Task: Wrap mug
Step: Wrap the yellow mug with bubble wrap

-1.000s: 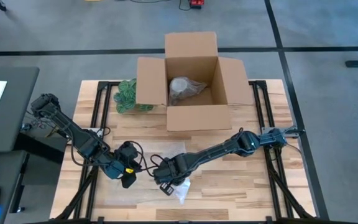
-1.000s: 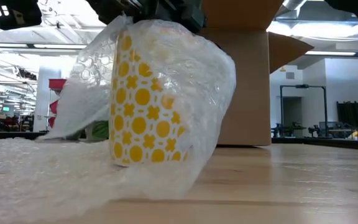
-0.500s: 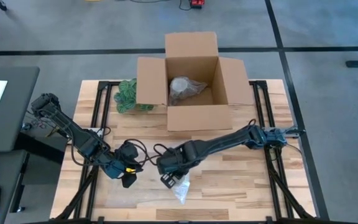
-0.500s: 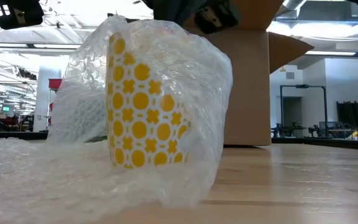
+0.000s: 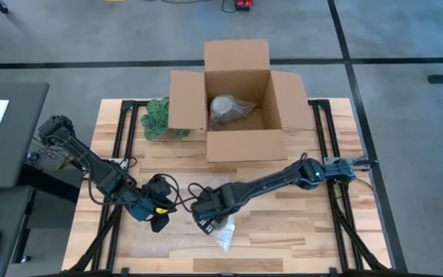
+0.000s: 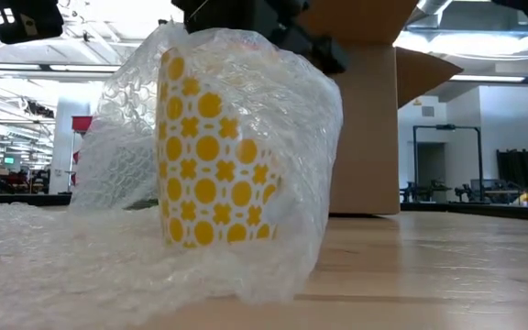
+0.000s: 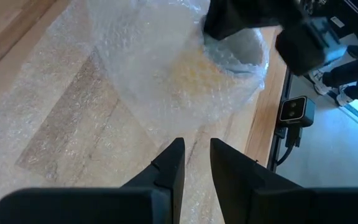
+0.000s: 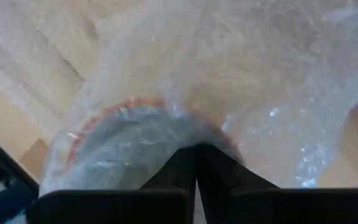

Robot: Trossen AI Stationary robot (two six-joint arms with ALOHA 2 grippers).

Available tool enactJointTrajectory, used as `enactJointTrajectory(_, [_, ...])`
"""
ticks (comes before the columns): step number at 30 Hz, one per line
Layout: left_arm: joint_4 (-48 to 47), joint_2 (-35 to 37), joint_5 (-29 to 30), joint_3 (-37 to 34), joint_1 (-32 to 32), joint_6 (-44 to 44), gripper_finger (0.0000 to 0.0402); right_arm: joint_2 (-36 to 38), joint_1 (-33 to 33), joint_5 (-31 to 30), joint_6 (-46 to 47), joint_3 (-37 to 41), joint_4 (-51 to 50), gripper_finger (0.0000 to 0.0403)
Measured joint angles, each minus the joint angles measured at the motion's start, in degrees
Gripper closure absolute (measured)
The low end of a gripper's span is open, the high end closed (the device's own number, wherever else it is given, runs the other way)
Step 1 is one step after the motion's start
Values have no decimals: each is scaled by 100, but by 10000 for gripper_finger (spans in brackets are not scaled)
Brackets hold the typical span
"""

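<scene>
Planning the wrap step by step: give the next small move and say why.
Probably push the right gripper down to tuck the bubble wrap into the mug. Its jaws look shut just above the rim, wrap already covers the upright mug's sides, and loose sheet trails over the table. The left gripper waits beside it, jaws slightly apart.

The wooden table (image 5: 298, 231) carries an open cardboard box (image 5: 239, 115), green netting (image 5: 156, 119) — and a bubble-wrapped mug (image 6: 214, 147).

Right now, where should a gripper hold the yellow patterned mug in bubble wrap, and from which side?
Probably from above, by the rim: the yellow patterned mug stands upright on the wooden table, mouth up, and loose clear bubble wrap bulges round its sides.
</scene>
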State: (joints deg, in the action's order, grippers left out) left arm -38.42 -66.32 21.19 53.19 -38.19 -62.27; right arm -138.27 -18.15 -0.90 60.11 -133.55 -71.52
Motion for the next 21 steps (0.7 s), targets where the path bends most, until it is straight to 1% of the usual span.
enactJointTrajectory(5, [1, 0, 4, 0, 1, -2, 346, -406, -39, -125, -161, -16, 62, 403])
enactJointTrajectory(10, [10, 0, 8, 0, 1, -2, 346, -414, -83, -112, -336, -16, 42, 403])
enactJointTrajectory(14, [23, 3, 14, 0, 0, -2, 346, -240, -65, -16, -386, -120, -40, 403])
enactJointTrajectory(17, [25, 4, 15, 0, 1, 12, 346, 90, -45, 219, -532, -124, 67, 403])
enactJointTrajectory(21, [28, 4, 19, 0, 1, 12, 346, 437, -35, 244, -713, -135, 23, 400])
